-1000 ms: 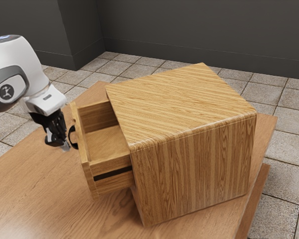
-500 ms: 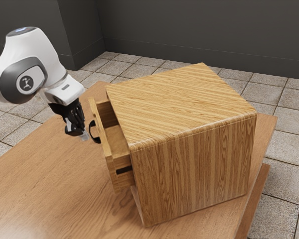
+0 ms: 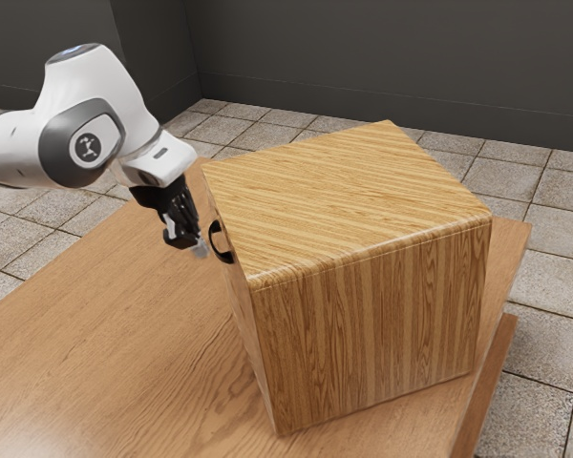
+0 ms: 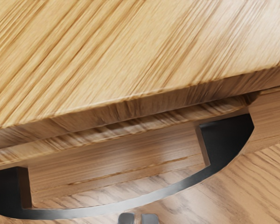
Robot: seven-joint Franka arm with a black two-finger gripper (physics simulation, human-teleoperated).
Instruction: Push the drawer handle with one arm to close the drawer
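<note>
My gripper (image 3: 200, 249) is at the cabinet's front, its fingertips close beside the black drawer handle (image 3: 219, 244); whether they touch is hard to tell. In the wrist view the gripper (image 4: 138, 218) has its two tips almost together, shut with nothing between them, at the outer side of the curved handle (image 4: 126, 204). The drawer front (image 4: 112, 172) sits at the cabinet's face, just under the top's edge, and the drawer's inside is hidden. The wooden cabinet (image 3: 363, 315) stands upright.
The wooden table (image 3: 124, 353) carries the cabinet and extends in front of the drawer side. Tiled floor (image 3: 549, 267) surrounds the table, with a dark wall (image 3: 363, 67) behind.
The drawer has slid into the cabinet, from well out to about level with its face. My gripper has moved along with the handle toward the exterior view's right.
</note>
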